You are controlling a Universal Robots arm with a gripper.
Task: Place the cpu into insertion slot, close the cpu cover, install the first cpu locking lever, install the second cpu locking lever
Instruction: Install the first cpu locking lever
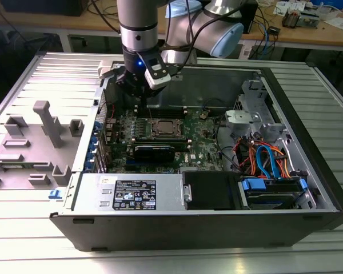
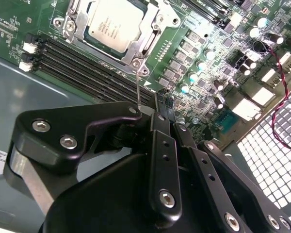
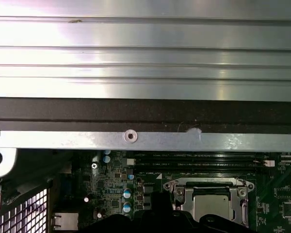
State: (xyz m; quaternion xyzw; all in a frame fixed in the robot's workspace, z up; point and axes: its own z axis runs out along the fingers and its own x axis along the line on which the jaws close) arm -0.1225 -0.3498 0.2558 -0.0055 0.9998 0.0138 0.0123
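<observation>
The cpu [image 2: 111, 24] lies flat in the insertion slot [image 1: 163, 129], its silver-grey top showing through the window of the cpu cover [image 2: 153, 41], which is down over it. In the first wrist view the cpu [image 3: 214, 205] and the cover's frame [image 3: 178, 193] sit just past the case rim. A thin locking lever [image 2: 137, 82] stands up from the socket's corner to the side of my gripper [image 2: 166, 104]. The gripper is shut, its fingers pressed together beside the lever's top end. In the exterior view the gripper [image 1: 144, 103] hangs just off the socket's corner, toward the view's left.
Long black memory slots [image 2: 87, 68] run beside the socket. A black card [image 1: 154, 152] lies nearer the front. The power supply [image 1: 131, 195] and orange and blue cables [image 1: 266, 160] fill the case's front and right. The case's metal rim [image 3: 131, 137] is close by.
</observation>
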